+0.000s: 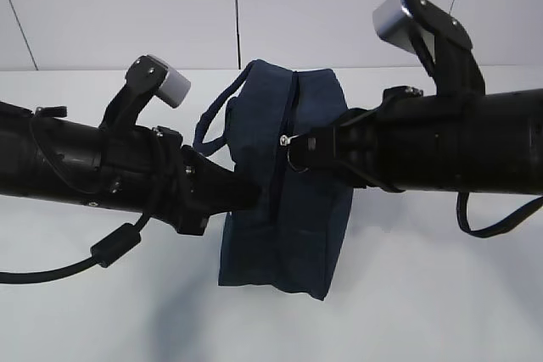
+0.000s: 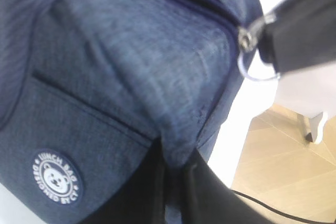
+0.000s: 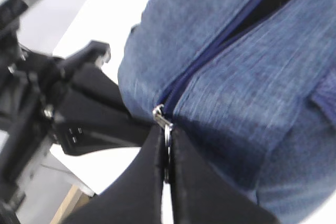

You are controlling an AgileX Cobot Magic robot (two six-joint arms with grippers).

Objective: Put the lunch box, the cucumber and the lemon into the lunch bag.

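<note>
**Bag gripped on both sides, zipper being closed, items seemingly packed**

The lunch bag point(image 1: 284, 184) stands on the white tabletop point(image 1: 424, 294) between the 2 arms, its zipper line point(image 1: 288, 116) running over the top and down the near end.

The right claw point(image 3: 167, 153) is closed on the silver ring pull point(image 3: 167, 135); the right wrist view shows both fingers pinched together with the ring and slider caught between them. The left claw point(image 2: 176, 182) is clamped on a fold of the navy fabric at the bag's lower side, just beside the round white logo patch point(image 2: 55, 178), so it looks to be anchoring the bag while the other arm works the zipper.

In the right wrist view the zipper teeth appear parted in a dark slit toward the far end and closed near the slider, though how much of the opening is free cannot be told from these angles.

The lunch box, the cucumber and the lemon do not show in any view. Whether any of them sits inside the bag cannot be told, as the interior is hidden.

As a judgement, the task is near its end: the bag is being zipped shut, and all 3 items seem already packed. What remains is to finish zipping the bag shut and release it.
</note>
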